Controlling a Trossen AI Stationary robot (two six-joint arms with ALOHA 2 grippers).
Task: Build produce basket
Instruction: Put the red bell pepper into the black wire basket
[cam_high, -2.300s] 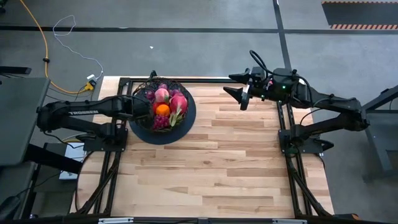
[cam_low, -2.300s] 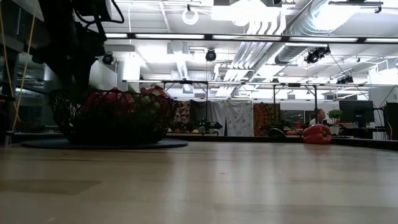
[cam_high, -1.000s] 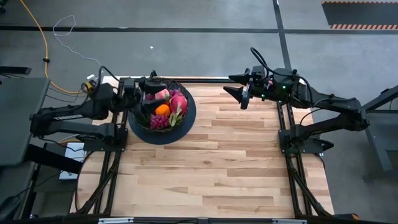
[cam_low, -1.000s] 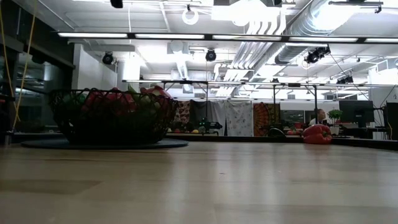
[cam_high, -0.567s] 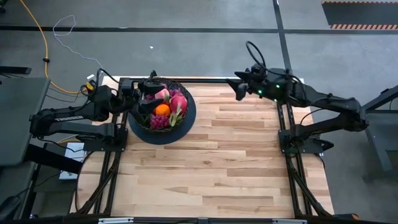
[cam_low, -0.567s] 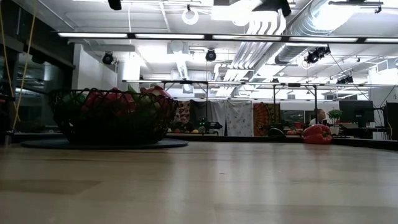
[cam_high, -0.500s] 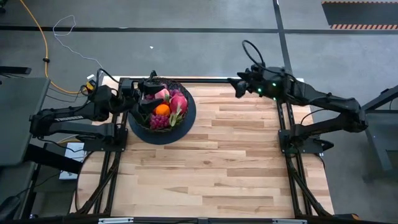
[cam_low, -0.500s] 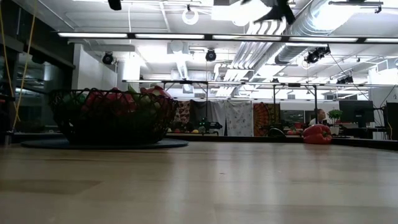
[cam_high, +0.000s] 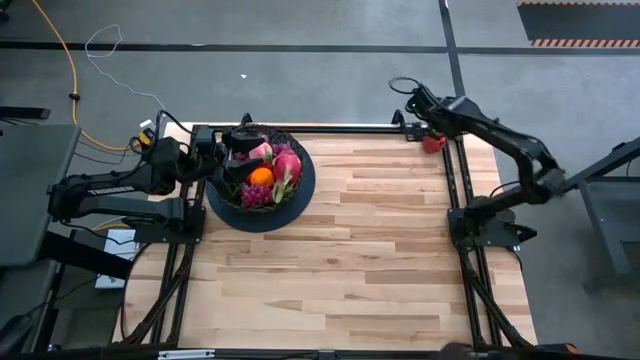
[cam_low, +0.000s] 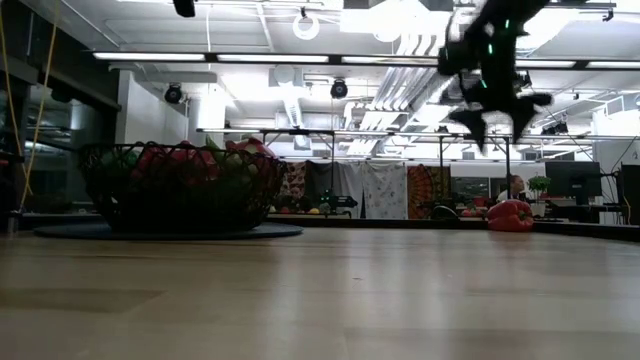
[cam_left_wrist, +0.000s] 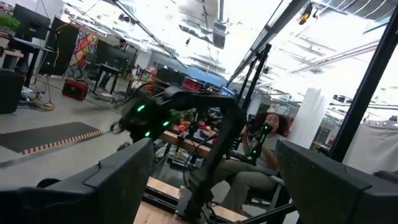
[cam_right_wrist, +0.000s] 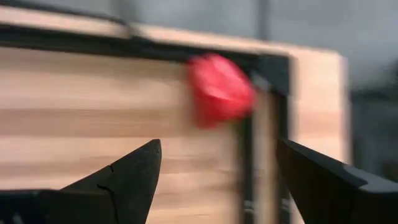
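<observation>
The black wire basket stands on its dark round base at the table's far left. It holds produce: an orange, purple grapes, pink and red pieces. It also shows in the low view. My left gripper is open and empty, raised over the basket's left rim. A red pepper lies on the table at the far right corner; it shows in the low view too. My right gripper is open and points down above the pepper, clear of it.
Black frame rails run along the table's far edge and down both sides. The pepper lies close to the far right frame corner. The wooden tabletop stretches between the basket and the near edge.
My right gripper has swung from pointing toward the table's left to pointing down. It has moved toward the far right corner and come down over the red pepper, entering the low view from above. Its fingers stay open.
</observation>
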